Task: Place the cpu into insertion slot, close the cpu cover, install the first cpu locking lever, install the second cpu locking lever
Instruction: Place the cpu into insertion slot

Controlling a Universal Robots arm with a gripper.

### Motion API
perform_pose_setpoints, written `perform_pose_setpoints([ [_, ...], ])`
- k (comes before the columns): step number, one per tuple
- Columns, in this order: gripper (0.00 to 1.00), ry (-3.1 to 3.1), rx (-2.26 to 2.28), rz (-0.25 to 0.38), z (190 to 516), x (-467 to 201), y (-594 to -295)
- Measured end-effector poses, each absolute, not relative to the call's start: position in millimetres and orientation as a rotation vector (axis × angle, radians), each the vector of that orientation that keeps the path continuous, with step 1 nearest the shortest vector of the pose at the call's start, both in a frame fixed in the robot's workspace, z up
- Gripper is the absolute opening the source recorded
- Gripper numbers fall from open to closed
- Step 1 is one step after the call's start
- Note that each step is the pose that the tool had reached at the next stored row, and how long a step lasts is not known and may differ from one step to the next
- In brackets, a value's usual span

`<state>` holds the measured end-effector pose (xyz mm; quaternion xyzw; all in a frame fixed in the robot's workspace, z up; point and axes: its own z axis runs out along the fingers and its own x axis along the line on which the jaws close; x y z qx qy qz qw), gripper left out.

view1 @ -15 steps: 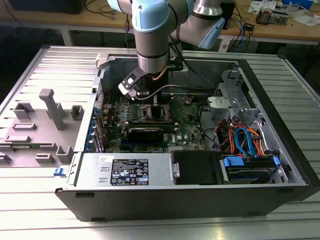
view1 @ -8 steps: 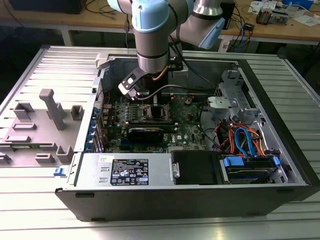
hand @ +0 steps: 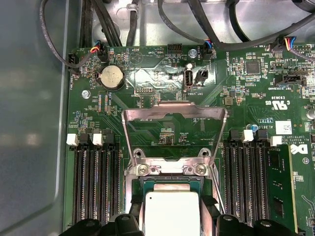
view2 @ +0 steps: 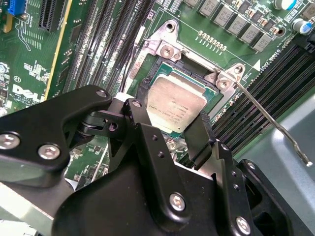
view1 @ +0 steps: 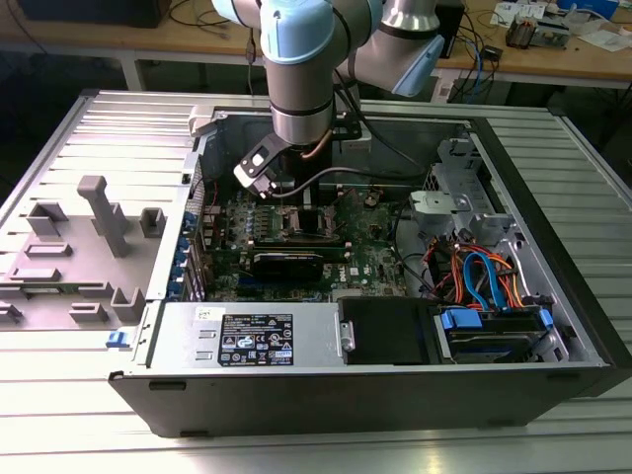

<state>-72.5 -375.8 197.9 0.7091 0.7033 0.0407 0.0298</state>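
The end effector (view2: 170, 120) hangs straight down from the arm (view1: 296, 89) into the open computer case (view1: 553, 296). It clasps the cpu (view2: 174, 101) by two opposite edges, directly over the insertion slot (view2: 187, 68). The cpu cover (hand: 174, 114) stands raised just beyond its fingers. The cpu looks light, stiff and fragile underneath, so it is best held by the edges only.

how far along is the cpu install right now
Nothing is finished yet. In hand: the gripper holds the cpu at the insertion slot; whether it is seated I cannot tell. Left: the cpu cover stands open, tilted up on its hinge, and a locking lever sticks out unlatched.
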Motion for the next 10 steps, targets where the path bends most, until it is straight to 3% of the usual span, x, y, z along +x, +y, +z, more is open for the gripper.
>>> perform_pose_setpoints([
  [10,0.62,2.169,2.186,0.126,197.9,-72.5,-375.8],
])
